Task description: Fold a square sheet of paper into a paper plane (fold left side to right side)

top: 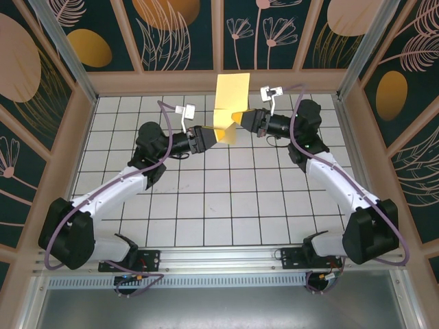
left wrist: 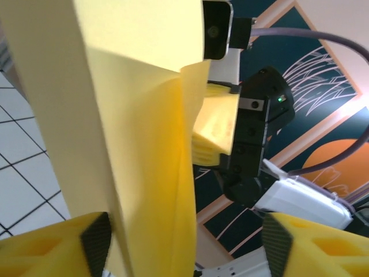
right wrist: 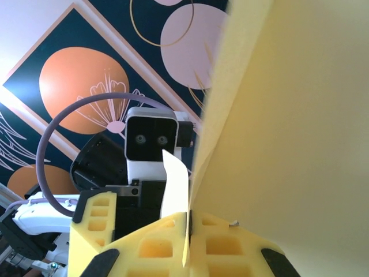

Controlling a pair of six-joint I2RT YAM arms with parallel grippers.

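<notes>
I see the square sheet of paper (top: 231, 103) up in the air above the table (top: 206, 205), between both arms near the far wall. It is partly folded, with one flap standing up. The right gripper (top: 241, 120) is clenched on the sheet's right side; in the right wrist view its fingers (right wrist: 150, 251) are pressed together with the paper's edge pinched between them. The left gripper (top: 211, 135) sits at the sheet's lower left, released. In the left wrist view its fingers (left wrist: 52, 245) stand wide apart, with the paper hanging between them close to the left one. I cannot tell whether the paper touches that finger.
</notes>
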